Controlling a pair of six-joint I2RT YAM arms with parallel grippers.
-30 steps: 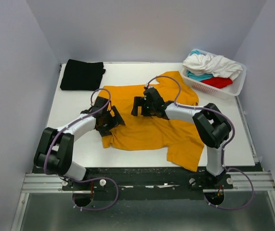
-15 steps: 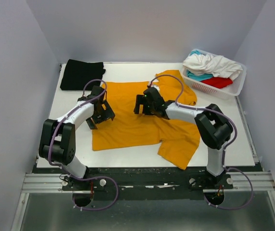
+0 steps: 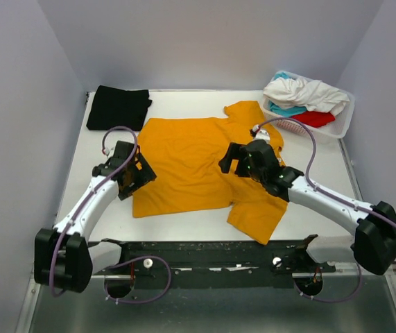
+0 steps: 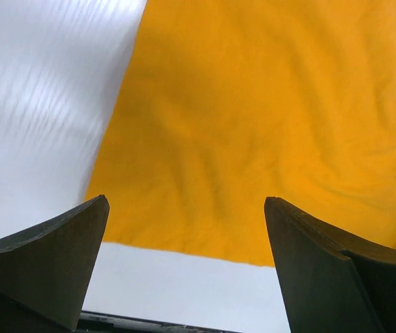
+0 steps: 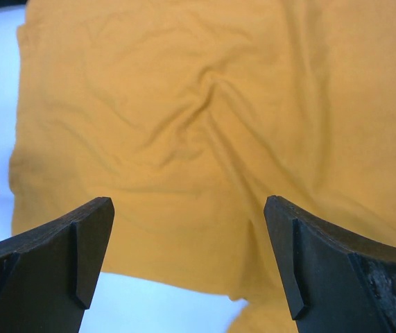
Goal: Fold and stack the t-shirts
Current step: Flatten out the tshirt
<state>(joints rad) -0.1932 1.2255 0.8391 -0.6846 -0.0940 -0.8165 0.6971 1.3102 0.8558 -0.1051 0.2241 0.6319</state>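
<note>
On smooth table [image 3: 184,103], rumpled mustard-orange shirt [image 3: 184,159], folded black shirt [image 3: 118,107], lattice basket [image 3: 298,127]

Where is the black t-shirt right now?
In the top view, the black t-shirt lies at the far left corner of the table, just beyond the orange t-shirt.

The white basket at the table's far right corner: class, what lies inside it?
A crumpled white shirt on top, teal cloth and red cloth beneath. Anything deeper is covered.
</note>
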